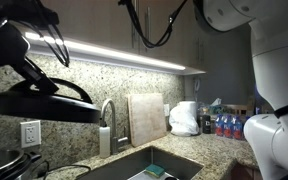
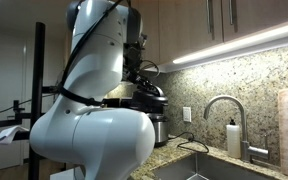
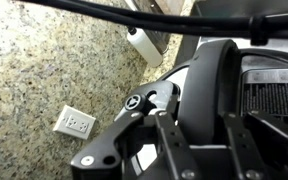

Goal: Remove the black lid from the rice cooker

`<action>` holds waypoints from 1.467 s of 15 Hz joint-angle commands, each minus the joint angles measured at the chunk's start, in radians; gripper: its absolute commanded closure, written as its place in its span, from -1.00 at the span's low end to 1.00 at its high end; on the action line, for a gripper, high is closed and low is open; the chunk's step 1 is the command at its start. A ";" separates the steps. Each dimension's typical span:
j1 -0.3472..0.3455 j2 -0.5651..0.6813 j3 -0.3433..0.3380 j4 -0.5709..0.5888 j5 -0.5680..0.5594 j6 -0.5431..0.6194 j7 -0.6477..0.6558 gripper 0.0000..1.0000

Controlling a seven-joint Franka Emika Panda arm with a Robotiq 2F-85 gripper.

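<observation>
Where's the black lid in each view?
Exterior view: black lid far left, mid-height, up in the air.
Exterior view: centre, just above the rice cooker.
Wrist view: apparently the dark curved shape, centre-right.
Shared landmark: white wall outlet.

I am holding the lid up in the air, off the cooker. Round, black and shallow, it is hanging almost level. The cooker is sitting squat below it, uncovered, its grey metal side showing in an exterior view, with a gap between them.
</observation>
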 commanded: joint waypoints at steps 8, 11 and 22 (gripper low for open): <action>-0.171 -0.328 -0.023 -0.273 0.098 -0.035 -0.041 0.87; -0.186 -0.274 -0.013 -0.247 0.093 -0.030 -0.012 0.88; -0.223 -0.288 -0.031 -0.296 0.066 -0.051 0.008 0.89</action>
